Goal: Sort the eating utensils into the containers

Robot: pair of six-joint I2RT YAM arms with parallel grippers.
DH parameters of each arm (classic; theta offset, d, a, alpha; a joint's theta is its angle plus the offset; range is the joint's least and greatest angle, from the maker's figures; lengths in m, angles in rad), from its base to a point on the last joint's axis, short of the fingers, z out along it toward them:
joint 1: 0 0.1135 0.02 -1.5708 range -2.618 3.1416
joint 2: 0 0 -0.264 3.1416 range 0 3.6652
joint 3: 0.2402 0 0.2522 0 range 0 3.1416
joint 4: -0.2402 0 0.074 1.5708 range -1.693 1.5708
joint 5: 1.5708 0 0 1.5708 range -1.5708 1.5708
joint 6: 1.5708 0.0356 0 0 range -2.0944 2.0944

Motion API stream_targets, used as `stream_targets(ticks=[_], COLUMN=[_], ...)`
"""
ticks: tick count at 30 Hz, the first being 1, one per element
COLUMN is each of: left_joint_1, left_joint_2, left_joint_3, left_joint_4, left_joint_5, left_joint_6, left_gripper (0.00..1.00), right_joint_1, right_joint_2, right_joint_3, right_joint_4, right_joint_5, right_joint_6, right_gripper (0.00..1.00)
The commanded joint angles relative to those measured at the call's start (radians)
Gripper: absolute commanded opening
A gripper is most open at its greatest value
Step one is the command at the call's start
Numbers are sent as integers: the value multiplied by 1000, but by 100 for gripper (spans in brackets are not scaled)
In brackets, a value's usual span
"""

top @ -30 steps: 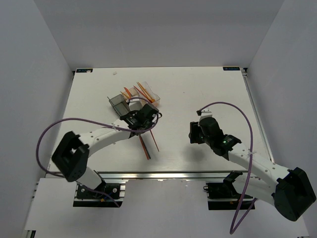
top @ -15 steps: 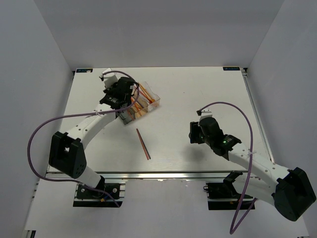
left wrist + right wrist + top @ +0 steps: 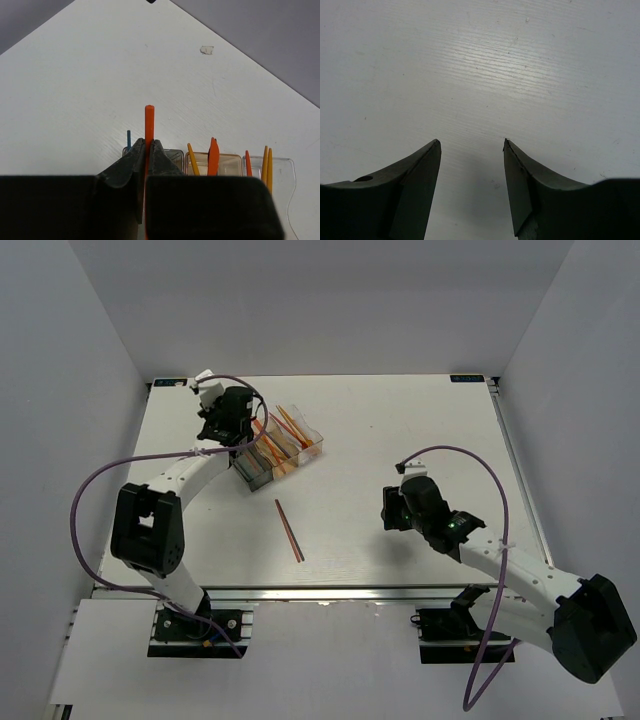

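My left gripper [image 3: 148, 142] is shut on a thin orange utensil [image 3: 149, 120], whose end sticks out past the fingertips. It hangs above the left end of the row of containers [image 3: 300, 445]. Just beyond it the left wrist view shows the smoky grey bin [image 3: 174, 156] with a blue utensil [image 3: 128, 137], the amber bin [image 3: 231, 162] and the clear bin [image 3: 284, 172], both holding orange utensils. In the top view this gripper [image 3: 230, 425] is at the row's far-left end. Two utensils [image 3: 290, 530] lie on the table. My right gripper [image 3: 471, 145] is open and empty over bare table.
The right arm [image 3: 470, 540] rests at the table's right half, well apart from the bins. White walls stand round the table [image 3: 400, 430]. A small scrap [image 3: 206, 49] lies on the table beyond the bins.
My left gripper has moved from the loose utensils at mid-table up and left to the bins, carrying the orange utensil. The right arm has not moved.
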Motion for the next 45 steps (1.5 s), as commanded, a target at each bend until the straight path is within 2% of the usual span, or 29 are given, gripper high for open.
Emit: stream_targets(ticks=[1,8,12,16,19,23,28,29,33,38,39,40,42,43,45], left_joint_1=[13,15,15,16,16,16,16,16,15,16,15,15,7,-13,-44], left_joint_2=[10,74,114,116,102,97,71,68,54,15,-14,-33,-71,-116,-162], left_joint_3=[-21,-45,-45,-67,-82,-75,-101,-102,-91,-64,-58,-55,-49,-50,-62], left_joint_4=[89,127,126,115,126,78,80,72,70,32,23,-18,-90,-183,-277], left_joint_5=[17,15,4,1,-3,-16,-13,-16,0,20,55,73,115,139,171], left_joint_6=[21,33,12,-19,-22,-34,-51,-56,-50,-51,-47,-48,-82,-100,-154], left_gripper=[0,0,0,2,12,16,27,34,47,50,55,61,63,71,78], right_joint_1=[-4,-4,-4,-4,-6,-6,-6,-6,-4,-4,-6,-6,-4,-6,-6], right_joint_2=[10,4,-31,-68,-75,-62,-61,-61,-61,-58,-56,-55,-55,-56,-58], right_joint_3=[-1,-4,-30,-44,-46,-44,-42,-41,-41,-39,-38,-38,-36,-36,-27], right_joint_4=[25,33,80,85,88,87,85,84,81,84,82,82,82,81,70], right_joint_5=[-5,-8,-60,-50,-51,-51,-53,-54,-56,-57,-61,-67,-76,-82,-87], right_joint_6=[-18,-21,-27,-27,-29,-29,-29,-30,-30,-29,-32,-33,-33,-32,-30], right_gripper=[58,58,58,58,58,58,59,59,59,59,59,59,59,59,59])
